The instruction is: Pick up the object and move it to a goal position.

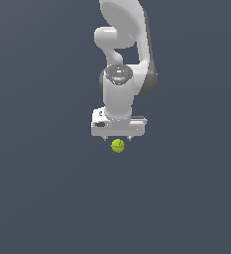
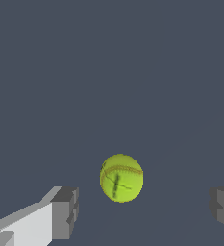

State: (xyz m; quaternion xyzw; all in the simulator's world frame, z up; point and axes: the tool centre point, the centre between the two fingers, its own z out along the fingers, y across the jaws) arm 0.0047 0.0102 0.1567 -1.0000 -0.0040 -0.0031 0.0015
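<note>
The object is a small yellow-green ball (image 1: 118, 145) with faint dark seam lines, lying on the flat grey-blue surface. In the exterior view my white gripper (image 1: 119, 137) hangs straight above it, its body wider than the ball. The wrist view shows the ball (image 2: 121, 178) between the two grey fingertips (image 2: 65, 213), with wide gaps on both sides. The gripper (image 2: 143, 211) is open and touches nothing.
The white arm (image 1: 127, 44) rises behind the gripper toward the top of the exterior view. A plain grey-blue floor (image 1: 42, 188) extends all around with no other objects in sight.
</note>
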